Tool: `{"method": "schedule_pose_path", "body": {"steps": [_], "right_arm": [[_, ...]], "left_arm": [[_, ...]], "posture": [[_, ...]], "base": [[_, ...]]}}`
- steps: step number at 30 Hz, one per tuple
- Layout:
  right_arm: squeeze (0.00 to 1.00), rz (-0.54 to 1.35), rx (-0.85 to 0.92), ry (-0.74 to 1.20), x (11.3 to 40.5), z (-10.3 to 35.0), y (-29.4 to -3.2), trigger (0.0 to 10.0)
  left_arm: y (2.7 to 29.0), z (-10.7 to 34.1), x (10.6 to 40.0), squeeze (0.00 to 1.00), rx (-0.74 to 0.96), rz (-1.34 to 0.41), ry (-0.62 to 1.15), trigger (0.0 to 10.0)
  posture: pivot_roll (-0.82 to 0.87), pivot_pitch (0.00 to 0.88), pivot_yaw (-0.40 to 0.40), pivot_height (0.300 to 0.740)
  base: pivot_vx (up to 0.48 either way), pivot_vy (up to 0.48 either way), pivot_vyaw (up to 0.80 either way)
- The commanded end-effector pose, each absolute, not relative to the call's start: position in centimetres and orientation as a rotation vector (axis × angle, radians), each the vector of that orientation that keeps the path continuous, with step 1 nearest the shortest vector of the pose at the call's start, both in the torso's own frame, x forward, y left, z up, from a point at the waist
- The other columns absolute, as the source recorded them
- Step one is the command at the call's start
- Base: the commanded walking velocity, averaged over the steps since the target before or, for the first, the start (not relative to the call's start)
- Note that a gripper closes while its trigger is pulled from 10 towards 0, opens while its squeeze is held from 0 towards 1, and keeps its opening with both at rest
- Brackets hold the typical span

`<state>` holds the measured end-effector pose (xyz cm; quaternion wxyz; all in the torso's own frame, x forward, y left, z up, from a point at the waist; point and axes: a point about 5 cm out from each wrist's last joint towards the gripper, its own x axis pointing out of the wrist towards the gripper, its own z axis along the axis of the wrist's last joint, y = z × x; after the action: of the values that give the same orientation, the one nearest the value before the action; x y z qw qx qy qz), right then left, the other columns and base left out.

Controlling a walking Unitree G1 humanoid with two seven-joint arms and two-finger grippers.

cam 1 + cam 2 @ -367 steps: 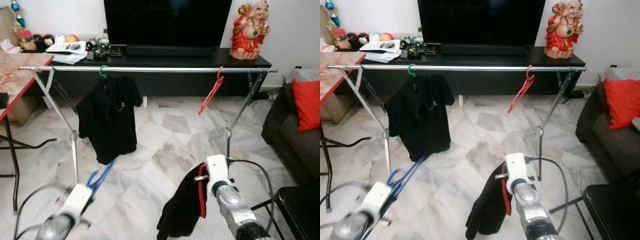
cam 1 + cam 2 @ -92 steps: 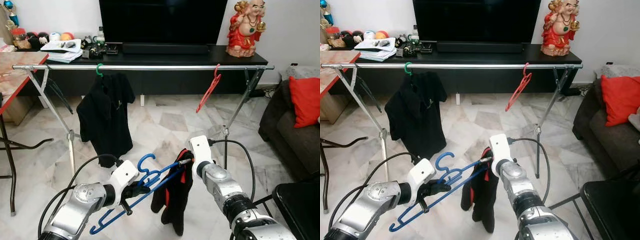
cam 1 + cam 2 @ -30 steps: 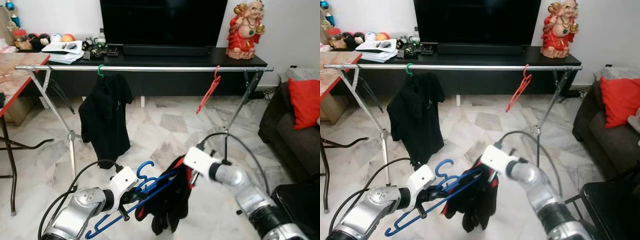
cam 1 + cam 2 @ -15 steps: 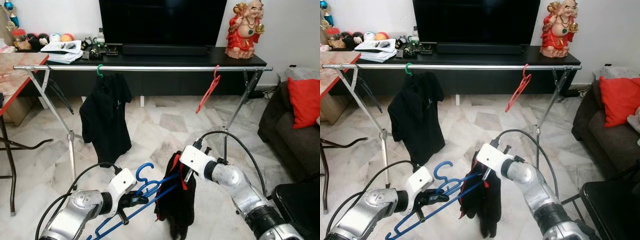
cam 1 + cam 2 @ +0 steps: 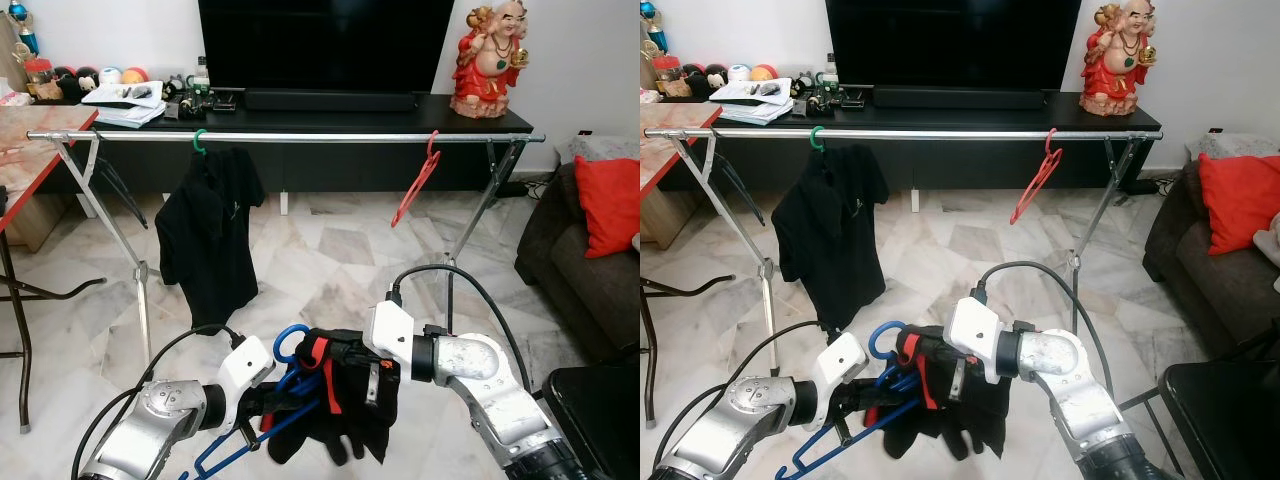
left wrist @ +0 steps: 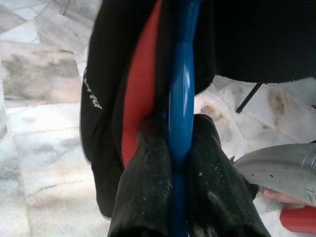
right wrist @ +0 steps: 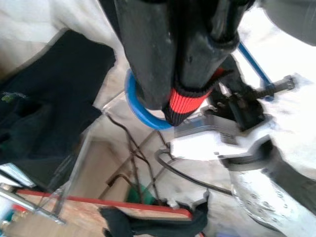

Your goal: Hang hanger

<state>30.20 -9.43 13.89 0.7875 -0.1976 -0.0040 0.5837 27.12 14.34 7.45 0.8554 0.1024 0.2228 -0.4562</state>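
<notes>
My left gripper point(image 5: 263, 400) is shut on a blue hanger point(image 5: 290, 347), low in front of me; in the left wrist view its fingers point(image 6: 148, 187) clamp the blue bar point(image 6: 180, 148). Close to the hanger's hook, my right gripper point(image 5: 337, 353) is shut on a black garment with red trim point(image 5: 350, 415). In the right wrist view its fingers point(image 7: 148, 49) pinch the garment's red cuff point(image 7: 190, 101) just by the blue hook point(image 7: 140, 111). The garment hangs bunched over the hanger between both grippers. Beyond them the silver clothes rail point(image 5: 300, 136) spans the room.
On the rail hang a black shirt point(image 5: 210, 235) on a green hanger and a bare red hanger point(image 5: 415, 185). A TV console point(image 5: 480, 110) stands behind. A sofa with a red cushion point(image 5: 605, 205) and a black chair point(image 5: 600, 405) are to the right, a folding table point(image 5: 30, 150) to the left.
My right gripper has swung left and up to the blue hanger's hook, dragging the garment with it. The garment now lies bunched across the hanger instead of hanging straight down.
</notes>
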Motion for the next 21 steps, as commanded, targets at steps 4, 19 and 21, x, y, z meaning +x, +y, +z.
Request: {"method": "schedule_pose_path", "body": {"steps": [4,19,21], "right_arm": [[0.00,0.883,-0.688,0.102,33.9,12.8,-12.6,10.0],[0.00,0.856,-0.701,0.077,34.3,12.6,-12.5,10.0],[0.00,0.857,-0.703,0.077,34.3,12.6,-12.5,10.0]], "left_arm": [[14.6,7.7,27.5,0.00,0.259,-0.943,0.463,10.0],[15.8,8.3,25.8,0.00,0.374,-1.125,0.540,10.0],[15.9,8.5,25.8,0.00,0.386,-1.133,0.534,10.0]], "posture": [[0.13,0.026,-0.044,0.740],[0.13,0.027,-0.049,0.740],[0.13,0.029,-0.049,0.740]], "base": [[0.000,0.000,0.00],[0.000,0.000,0.00],[0.000,0.000,0.00]]}}
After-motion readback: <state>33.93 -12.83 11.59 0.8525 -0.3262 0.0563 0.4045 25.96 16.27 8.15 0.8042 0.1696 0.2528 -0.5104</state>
